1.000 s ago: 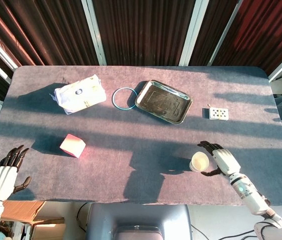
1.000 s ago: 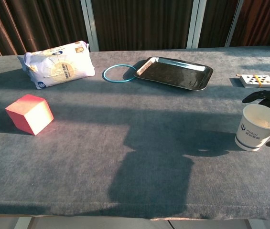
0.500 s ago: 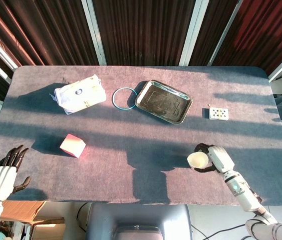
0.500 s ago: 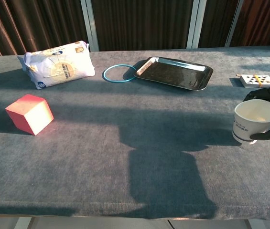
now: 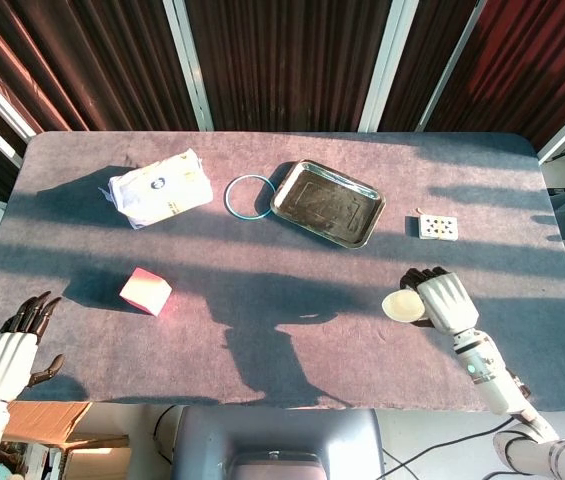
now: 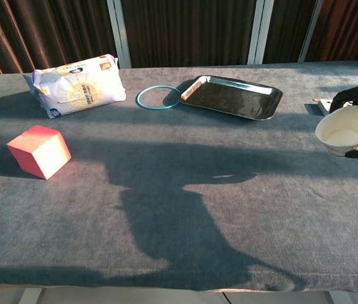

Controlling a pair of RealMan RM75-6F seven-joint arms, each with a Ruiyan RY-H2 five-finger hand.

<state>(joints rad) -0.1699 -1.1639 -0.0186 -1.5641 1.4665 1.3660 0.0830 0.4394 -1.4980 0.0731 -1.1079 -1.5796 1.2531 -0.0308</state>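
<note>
Right hand [image 5: 444, 301] grips a paper cup [image 5: 403, 306], held clear of the table [image 5: 292, 350] near its right front, mouth tilted toward the middle. Card [image 5: 438, 227] lies just beyond. Left hand [image 5: 7, 350] hovers over the front left corner, fingers apart, holding nothing

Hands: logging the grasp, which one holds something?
The right hand grips the paper cup; the left hand holds nothing, over the table's corner.
</note>
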